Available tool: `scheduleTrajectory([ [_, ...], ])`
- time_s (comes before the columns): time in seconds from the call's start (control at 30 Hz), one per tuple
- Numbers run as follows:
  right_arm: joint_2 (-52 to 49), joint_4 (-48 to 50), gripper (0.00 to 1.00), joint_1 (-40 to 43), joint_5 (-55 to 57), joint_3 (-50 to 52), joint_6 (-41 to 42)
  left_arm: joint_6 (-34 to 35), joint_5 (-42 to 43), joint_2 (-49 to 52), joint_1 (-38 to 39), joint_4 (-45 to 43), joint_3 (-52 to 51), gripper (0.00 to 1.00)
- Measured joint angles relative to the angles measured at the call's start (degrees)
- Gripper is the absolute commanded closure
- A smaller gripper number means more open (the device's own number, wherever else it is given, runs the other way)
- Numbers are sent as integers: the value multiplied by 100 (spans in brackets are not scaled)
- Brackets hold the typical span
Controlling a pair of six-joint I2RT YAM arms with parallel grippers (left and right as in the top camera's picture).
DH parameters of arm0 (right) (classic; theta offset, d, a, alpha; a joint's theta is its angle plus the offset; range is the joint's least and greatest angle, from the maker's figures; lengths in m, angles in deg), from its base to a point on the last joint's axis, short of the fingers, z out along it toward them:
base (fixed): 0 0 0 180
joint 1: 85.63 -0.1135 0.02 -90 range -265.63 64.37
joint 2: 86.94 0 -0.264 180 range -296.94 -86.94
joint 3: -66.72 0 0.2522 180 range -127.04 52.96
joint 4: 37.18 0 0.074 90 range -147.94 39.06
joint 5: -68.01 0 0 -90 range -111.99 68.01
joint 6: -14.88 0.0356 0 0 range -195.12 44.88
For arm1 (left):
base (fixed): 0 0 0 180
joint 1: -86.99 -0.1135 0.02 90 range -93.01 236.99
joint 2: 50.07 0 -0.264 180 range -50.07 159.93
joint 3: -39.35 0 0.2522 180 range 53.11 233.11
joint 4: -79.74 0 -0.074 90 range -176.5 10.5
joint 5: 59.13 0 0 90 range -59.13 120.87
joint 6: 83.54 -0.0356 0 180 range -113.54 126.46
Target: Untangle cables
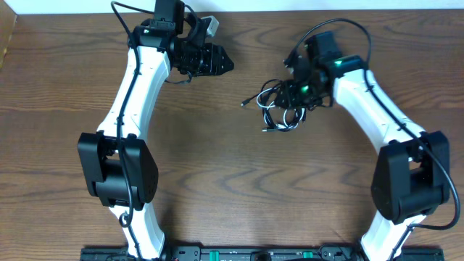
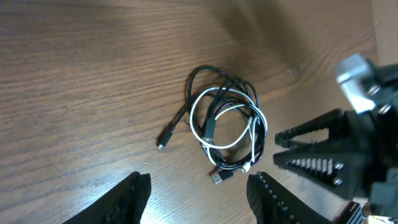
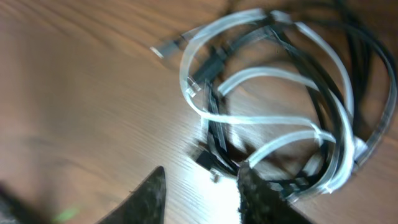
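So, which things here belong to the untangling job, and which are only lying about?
For the job: black cable and white cable, looped together in one bundle; right gripper, open at its edge; left gripper, open, apart from it.
Not for the job: the table; the thick black wires on the arms.

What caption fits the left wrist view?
Black cable and white cable lie coiled together on the wooden table, the right tool open beside them.

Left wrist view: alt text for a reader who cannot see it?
A thin black cord and a thin white cord lie coiled together on a brown wooden table. The right gripper, open, points at them from the right edge.
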Motion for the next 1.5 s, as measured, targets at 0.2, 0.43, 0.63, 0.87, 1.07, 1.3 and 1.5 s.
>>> scheduleTrajectory([
  [0.2,-20,-310,65,-529,1292,-4,492,15,2,0,13,11,0,41],
  [0.43,-549,-240,66,-566,1692,-20,929,17,0,0,15,11,0,40],
  [0.63,-883,225,99,-566,1650,-17,651,15,0,2,13,11,0,40],
  [0.87,-846,431,99,-356,160,-356,61,2,0,0,13,15,0,40],
  [1.07,-98,466,99,531,-2170,-752,-426,-55,0,0,13,46,0,39],
  [1.3,363,133,99,922,-3117,-890,-566,-286,293,0,15,61,0,35],
  [1.5,310,42,64,710,-1980,-883,-337,-376,417,2,15,33,0,31],
])
